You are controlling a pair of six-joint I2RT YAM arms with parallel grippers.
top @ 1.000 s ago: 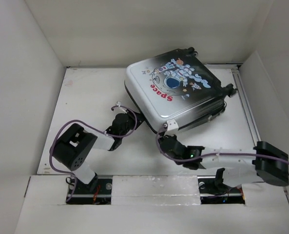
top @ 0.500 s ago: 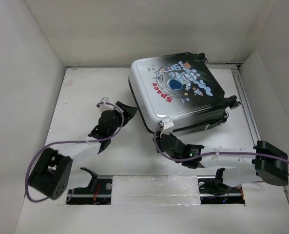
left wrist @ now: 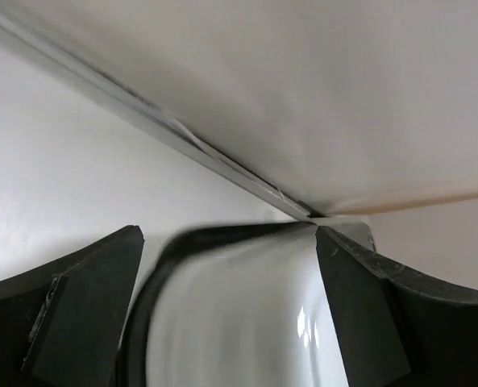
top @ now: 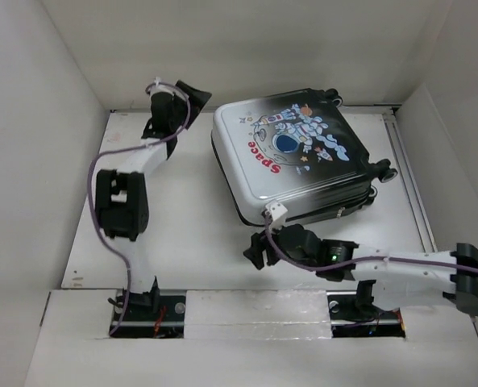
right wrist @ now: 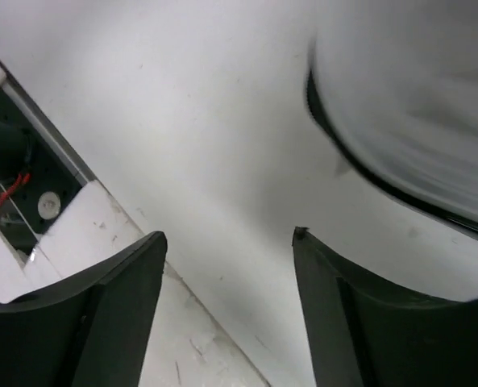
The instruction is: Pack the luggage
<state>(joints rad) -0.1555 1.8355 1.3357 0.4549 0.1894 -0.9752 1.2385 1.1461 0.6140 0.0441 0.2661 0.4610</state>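
Lying shut near the table's (top: 182, 210) far-right corner, the suitcase (top: 295, 153) looks packed; left gripper (top: 174, 103) and right gripper (top: 263, 242), fingers apart and empty, are probably moving to new spots at its sides.

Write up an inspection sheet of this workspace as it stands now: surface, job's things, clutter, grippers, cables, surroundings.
Surface: white table, bare apart from the suitcase and the arms.
Job's things: suitcase lies flat and closed at the far right of the table, printed side up.
Clutter: nothing seen.
Grippers: left gripper is open and empty, raised by the suitcase's far left corner. Right gripper is open and empty, low beside the suitcase's near edge.
Cables: a purple cable loops along the left arm, and another runs along the right arm; neither reaches the suitcase.
Surroundings: white walls enclose the table, with a metal rail along its right side.
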